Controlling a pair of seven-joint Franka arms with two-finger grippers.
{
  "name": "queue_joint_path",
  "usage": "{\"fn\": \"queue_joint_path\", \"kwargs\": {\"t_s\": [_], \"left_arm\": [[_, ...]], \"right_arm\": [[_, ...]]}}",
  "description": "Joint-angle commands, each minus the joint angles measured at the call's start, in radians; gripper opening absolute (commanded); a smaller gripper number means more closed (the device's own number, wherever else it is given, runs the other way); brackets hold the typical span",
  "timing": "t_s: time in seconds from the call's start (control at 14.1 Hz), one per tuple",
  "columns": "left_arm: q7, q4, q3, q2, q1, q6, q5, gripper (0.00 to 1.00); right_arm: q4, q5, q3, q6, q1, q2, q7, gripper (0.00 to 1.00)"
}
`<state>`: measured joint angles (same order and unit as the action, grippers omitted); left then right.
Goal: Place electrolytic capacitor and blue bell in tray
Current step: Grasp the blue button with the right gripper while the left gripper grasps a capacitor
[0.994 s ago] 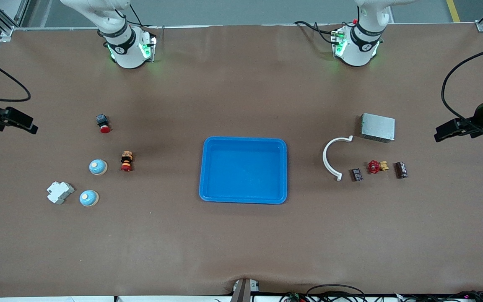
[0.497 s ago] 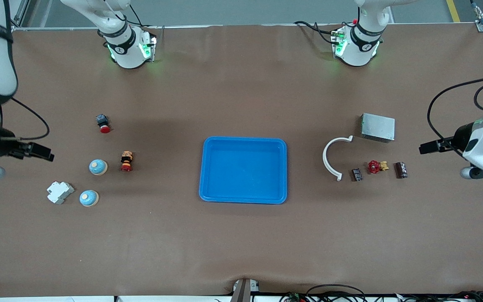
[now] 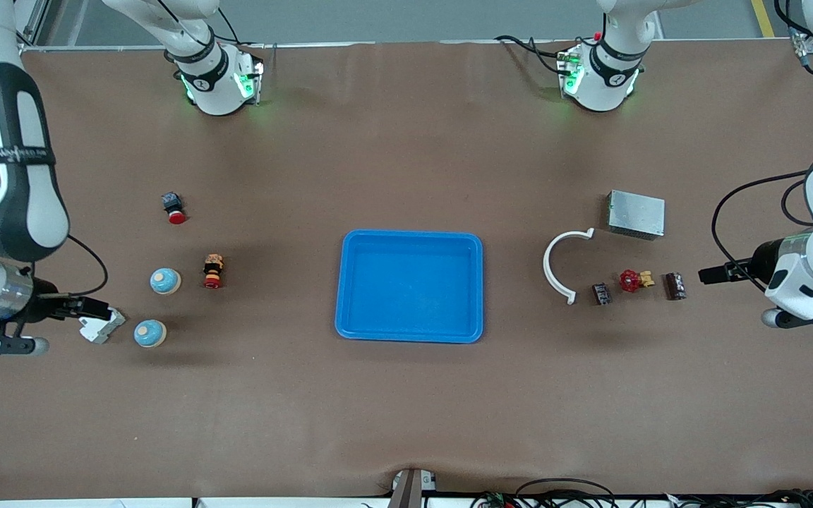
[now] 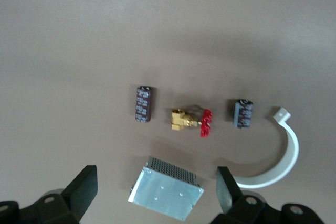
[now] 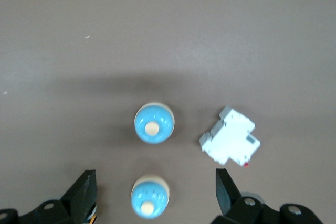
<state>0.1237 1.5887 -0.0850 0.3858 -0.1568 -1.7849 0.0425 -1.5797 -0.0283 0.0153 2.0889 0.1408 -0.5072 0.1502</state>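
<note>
We count two blue bells beside the wide-open, empty right gripper. One tray sits mid-table. Two capacitors flank a valve below the left gripper, spread wide, holding nothing.

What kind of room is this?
Probably a robot lab: two white arms bolted to a brown-covered table, with a bright blue plastic tray and small parts such as a dark cylindrical capacitor laid out.
</note>
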Motion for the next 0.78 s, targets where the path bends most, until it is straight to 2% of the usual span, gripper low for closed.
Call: {"fn": "queue_joint_path", "kwargs": {"t_s": [0.0,0.28,0.71], "left_arm": [[0.031,0.04,0.001,0.004,-0.004,-0.059,0.042,1.0],[0.117,0.164,0.001,-0.007,-0.003,-0.23,0.046,1.0],[0.119,0.256,0.001,0.005,-0.006,-0.372,0.046,1.0]], "right_arm": [[0.035,0.027,-0.009,0.029,0.011,-0.062,0.019,1.0],[0.035,0.025,-0.009,0.117,0.005,-0.138,0.019,1.0],[0.023,0.024,-0.011,0.19,-0.007,-0.194,0.017,1.0]]}}
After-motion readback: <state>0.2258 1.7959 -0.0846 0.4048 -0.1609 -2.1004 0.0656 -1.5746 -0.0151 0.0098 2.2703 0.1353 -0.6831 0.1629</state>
